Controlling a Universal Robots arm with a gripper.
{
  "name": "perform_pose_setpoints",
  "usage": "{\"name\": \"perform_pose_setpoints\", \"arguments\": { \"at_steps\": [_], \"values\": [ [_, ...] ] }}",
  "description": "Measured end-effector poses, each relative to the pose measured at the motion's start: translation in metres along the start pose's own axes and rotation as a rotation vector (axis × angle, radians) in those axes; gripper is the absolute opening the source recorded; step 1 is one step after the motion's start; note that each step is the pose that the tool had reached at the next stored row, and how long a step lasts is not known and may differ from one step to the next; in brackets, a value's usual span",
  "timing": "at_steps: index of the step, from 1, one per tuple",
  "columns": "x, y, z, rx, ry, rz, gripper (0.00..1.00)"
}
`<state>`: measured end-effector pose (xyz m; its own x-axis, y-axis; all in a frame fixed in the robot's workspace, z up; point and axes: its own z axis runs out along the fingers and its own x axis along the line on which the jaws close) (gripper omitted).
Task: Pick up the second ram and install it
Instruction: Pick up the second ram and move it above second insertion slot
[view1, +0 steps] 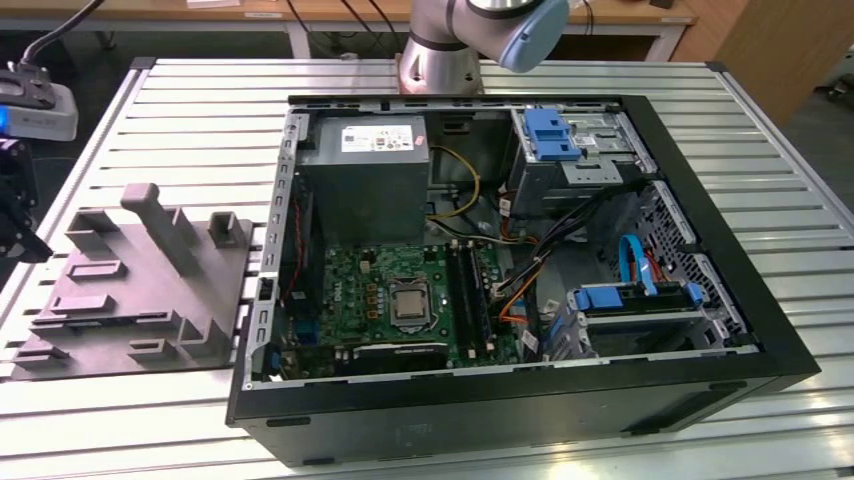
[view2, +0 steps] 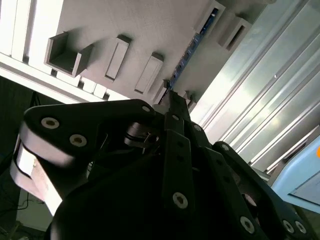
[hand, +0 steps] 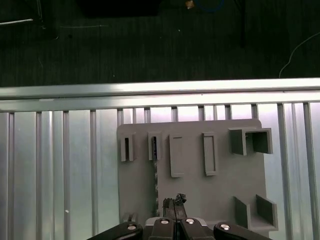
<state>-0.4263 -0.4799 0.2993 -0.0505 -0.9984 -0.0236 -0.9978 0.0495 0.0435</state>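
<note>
The second ram (hand: 155, 172) stands on its long edge in a groove of the grey fixture tray (hand: 220, 195), so I see it as a thin dark line with blue flecks. It appears the same way in the second wrist view (view2: 189, 50). My gripper (hand: 173, 201) hangs above the tray, its fingertips pressed together and lined up just beside the near end of the stick. In the second wrist view my gripper (view2: 175, 98) also looks shut, with nothing between its fingers. The tray (view1: 120, 300) lies at the exterior view's left, beside the open computer case (view1: 534, 400).
The green motherboard (view1: 360, 290) lies inside the case, with long dark memory slots (view1: 465, 290) beside its silver socket. Cables, a power supply (view1: 360, 170) and blue drive brackets crowd the case. Dark equipment (view1: 14, 200) stands at the exterior view's left edge. The table rail (hand: 160, 90) borders dark floor.
</note>
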Motion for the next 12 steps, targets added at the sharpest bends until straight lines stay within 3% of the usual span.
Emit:
{"name": "perform_pose_setpoints", "arguments": {
  "at_steps": [12],
  "values": [
    [0.0072,-0.0012,0.0209,0.0000,0.0000,-0.001,0.10]
  ]
}}
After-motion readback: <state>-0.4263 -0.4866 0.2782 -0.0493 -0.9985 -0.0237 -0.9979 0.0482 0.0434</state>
